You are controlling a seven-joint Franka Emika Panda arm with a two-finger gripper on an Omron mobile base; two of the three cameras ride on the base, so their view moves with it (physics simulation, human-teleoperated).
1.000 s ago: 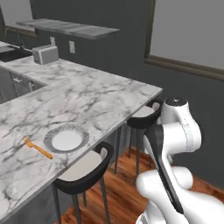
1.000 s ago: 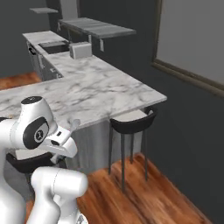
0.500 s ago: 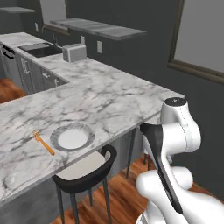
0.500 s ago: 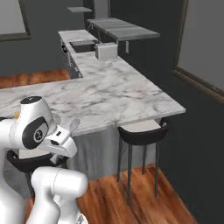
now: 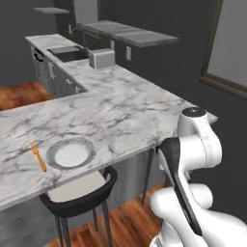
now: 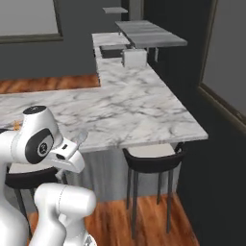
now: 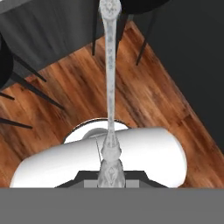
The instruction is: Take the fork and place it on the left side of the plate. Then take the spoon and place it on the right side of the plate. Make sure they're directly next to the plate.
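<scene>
The gripper [image 6: 76,144] was clamped tight on the spoon [image 7: 109,83], held low beside the robot, its handle running out from the jaws to the round bowl at the tip. Slim, stiff grey metal, probably light and slippery, so that grip near the handle's end left it free to swivel. On the marble counter [image 5: 120,108] sat the round plate [image 5: 71,153], grey textured rim and white centre, with the slim orange fork [image 5: 38,156] just to its left.
</scene>
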